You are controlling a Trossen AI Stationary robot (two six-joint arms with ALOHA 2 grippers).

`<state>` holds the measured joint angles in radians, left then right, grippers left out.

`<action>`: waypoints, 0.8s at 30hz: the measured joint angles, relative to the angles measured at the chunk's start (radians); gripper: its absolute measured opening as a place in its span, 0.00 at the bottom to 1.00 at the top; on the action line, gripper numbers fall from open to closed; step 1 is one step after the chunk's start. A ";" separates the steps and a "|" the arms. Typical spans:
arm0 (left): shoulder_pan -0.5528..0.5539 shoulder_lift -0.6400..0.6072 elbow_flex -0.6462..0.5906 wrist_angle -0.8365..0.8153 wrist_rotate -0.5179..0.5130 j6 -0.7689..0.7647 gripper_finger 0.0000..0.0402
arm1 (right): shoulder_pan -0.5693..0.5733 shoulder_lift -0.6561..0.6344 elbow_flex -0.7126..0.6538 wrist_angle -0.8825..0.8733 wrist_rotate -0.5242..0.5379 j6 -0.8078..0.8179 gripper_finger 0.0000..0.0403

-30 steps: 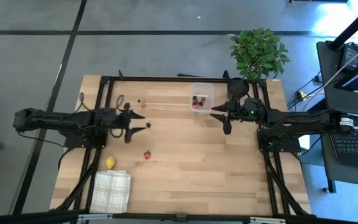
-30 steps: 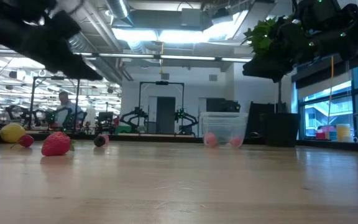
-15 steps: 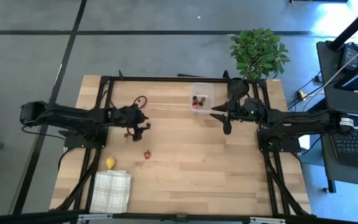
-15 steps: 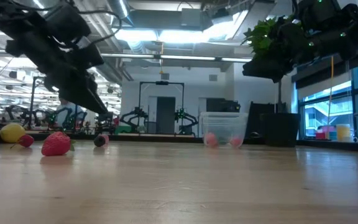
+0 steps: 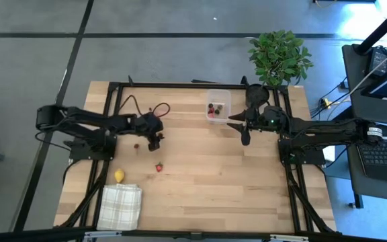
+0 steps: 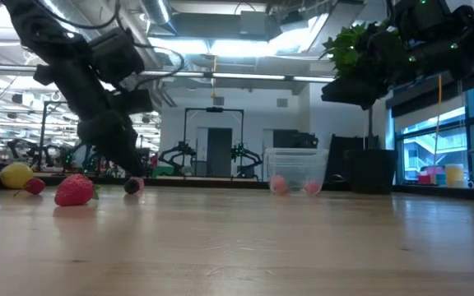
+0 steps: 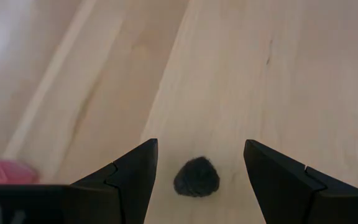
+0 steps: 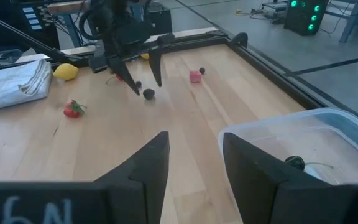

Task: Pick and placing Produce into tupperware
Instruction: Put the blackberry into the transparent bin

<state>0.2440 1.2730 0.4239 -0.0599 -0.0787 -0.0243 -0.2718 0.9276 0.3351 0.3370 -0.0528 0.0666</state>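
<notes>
The left pincer (image 7: 199, 163) stands spread astride a dark, probably berry-like piece (image 7: 196, 177).

Wooden table (image 5: 207, 181) serving as the landmark, lying inside a black frame on a grey floor. 1 white checked cloth (image 5: 120, 206) lying folded at the table's near left corner. 1 green leafy plant (image 5: 279, 55) standing in a black pot (image 5: 257, 95) at the far right corner. 1 desk with a laptop (image 5: 386, 149) sitting beyond the table's right edge.
</notes>
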 joint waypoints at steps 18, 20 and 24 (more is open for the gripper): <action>0.000 0.077 0.000 -0.018 -0.015 -0.027 0.55 | 0.000 0.015 0.000 -0.009 0.000 0.000 0.38; 0.000 0.077 0.000 -0.019 -0.016 -0.027 0.53 | 0.000 0.015 0.000 -0.008 0.000 0.000 0.38; 0.000 0.077 0.000 -0.019 -0.016 -0.027 0.48 | 0.000 0.015 0.000 -0.008 0.000 0.000 0.38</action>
<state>0.2440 1.3499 0.4240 -0.0784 -0.0948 -0.0509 -0.2722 0.9428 0.3351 0.3286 -0.0528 0.0665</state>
